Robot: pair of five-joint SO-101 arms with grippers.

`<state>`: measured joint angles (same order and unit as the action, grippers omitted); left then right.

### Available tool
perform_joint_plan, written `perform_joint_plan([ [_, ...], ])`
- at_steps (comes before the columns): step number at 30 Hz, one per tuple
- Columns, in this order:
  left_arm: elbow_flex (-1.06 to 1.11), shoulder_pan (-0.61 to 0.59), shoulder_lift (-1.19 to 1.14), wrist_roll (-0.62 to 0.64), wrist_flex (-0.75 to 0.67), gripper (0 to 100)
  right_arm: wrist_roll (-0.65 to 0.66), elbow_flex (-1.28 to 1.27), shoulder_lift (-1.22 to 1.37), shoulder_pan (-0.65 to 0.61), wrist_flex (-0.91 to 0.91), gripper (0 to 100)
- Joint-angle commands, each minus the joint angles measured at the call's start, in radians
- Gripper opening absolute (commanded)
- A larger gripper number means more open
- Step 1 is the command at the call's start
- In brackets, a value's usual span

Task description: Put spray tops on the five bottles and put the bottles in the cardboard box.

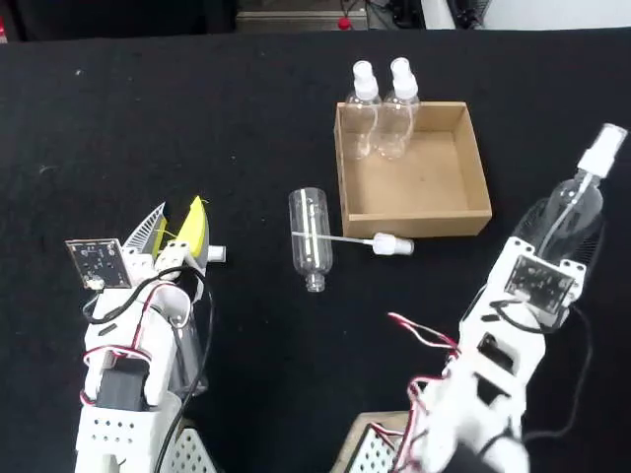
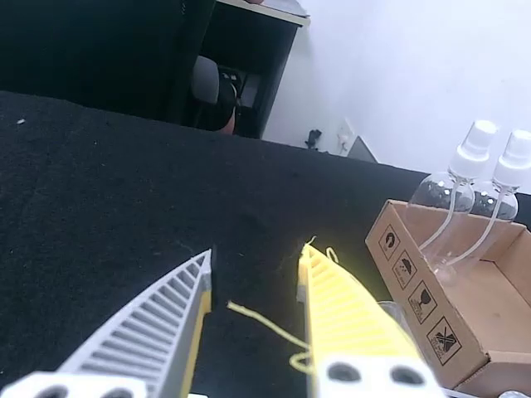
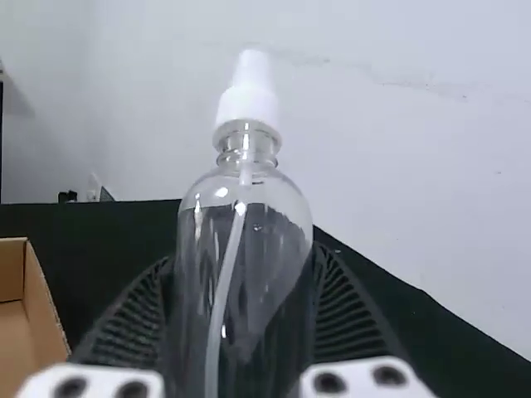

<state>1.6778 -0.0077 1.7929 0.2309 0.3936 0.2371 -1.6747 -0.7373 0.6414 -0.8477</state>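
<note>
Clear bottle [image 3: 249, 215] with its spray top [image 3: 247, 95] on is clamped in the right gripper [image 3: 245, 254], left gripper [image 2: 256, 251] sits open and empty

A black table [image 1: 246, 118] is spread across the high view. Beyond its far edge, cables [image 1: 399, 12] are seen at twelve o'clock. A white wall [image 2: 398, 66] is seen behind, with a socket [image 2: 343, 133] and a dark desk [image 2: 241, 58] set against it.
</note>
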Motion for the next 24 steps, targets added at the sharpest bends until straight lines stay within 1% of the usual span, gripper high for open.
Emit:
perform_joint_plan([
  [1, 0.022, -0.001, 0.003, -0.006, 0.0, 17, 0.0, -0.001, -0.225, -0.018, 0.218, 1.1],
  [7, 0.022, -0.001, 0.003, -0.006, 0.0, 17, 0.008, 0.002, -0.513, -0.011, 0.578, 1.5],
  [13, 0.022, -0.001, 0.002, -0.006, 0.0, 17, 0.006, 0.061, -0.768, -0.137, 1.108, 1.5],
  [15, 0.022, -0.001, 0.002, -0.006, 0.0, 17, 0.0, 0.097, -0.854, -0.158, 1.241, 1.4],
  [18, 0.022, -0.001, 0.002, -0.006, 0.0, 17, -0.018, 0.104, -0.983, -0.201, 1.324, 1.2],
  [22, 0.022, -0.001, 0.003, -0.006, 0.0, 17, -0.072, 0.028, -1.153, -0.244, 1.332, 1.2],
  [24, 0.022, -0.001, 0.003, -0.006, 0.0, 17, -0.066, 0.005, -1.159, -0.242, 1.323, 1.2],
])
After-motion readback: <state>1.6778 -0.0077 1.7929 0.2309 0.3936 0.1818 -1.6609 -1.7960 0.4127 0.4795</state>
